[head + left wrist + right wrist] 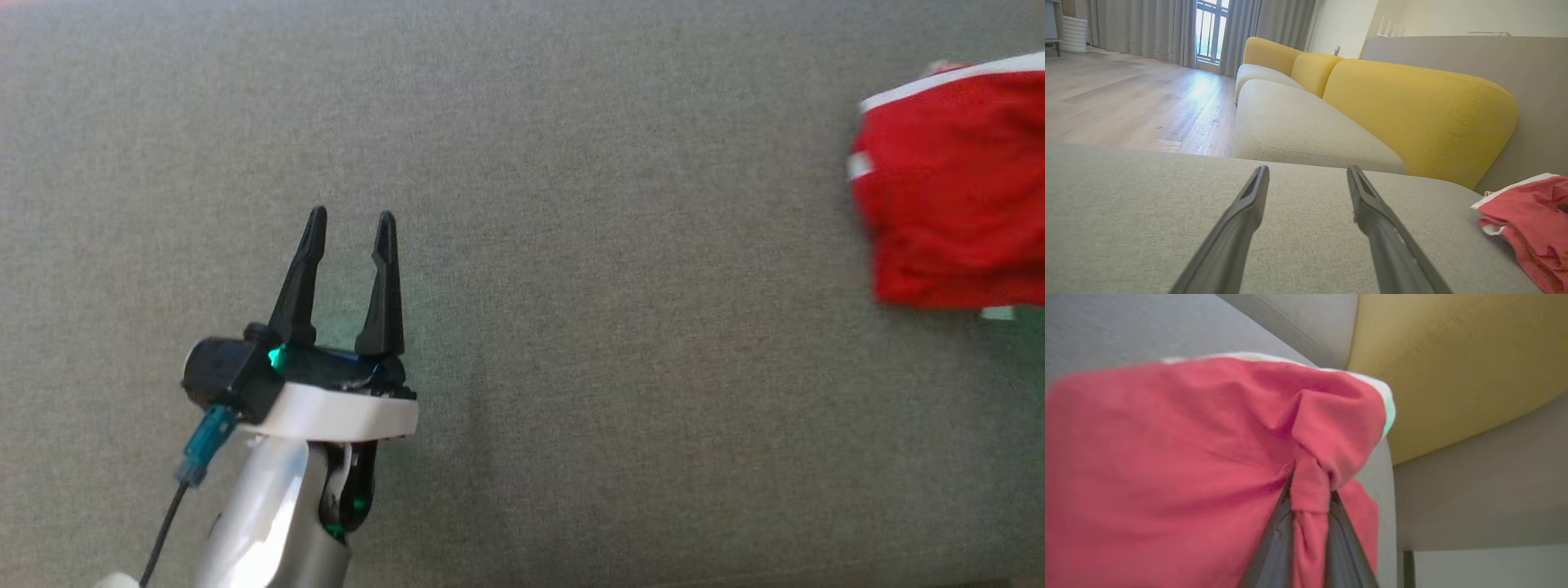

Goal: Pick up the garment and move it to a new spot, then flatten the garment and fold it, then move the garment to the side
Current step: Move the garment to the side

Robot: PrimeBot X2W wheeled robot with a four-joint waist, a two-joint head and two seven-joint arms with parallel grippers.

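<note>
Open grey cushion [571,327], garment [955,188] far right

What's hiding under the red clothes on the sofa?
The red garment lies on the grey seat cushion. In the right wrist view, the right gripper pinches a fold of it. Whatever lies beneath the cloth is covered.

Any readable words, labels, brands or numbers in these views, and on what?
None can be read.
The red garment shows plain white trim; a pale bit at its lower edge is too small to tell.
The grey cushion, yellow backrest and left hand bear no legible marks.
</note>
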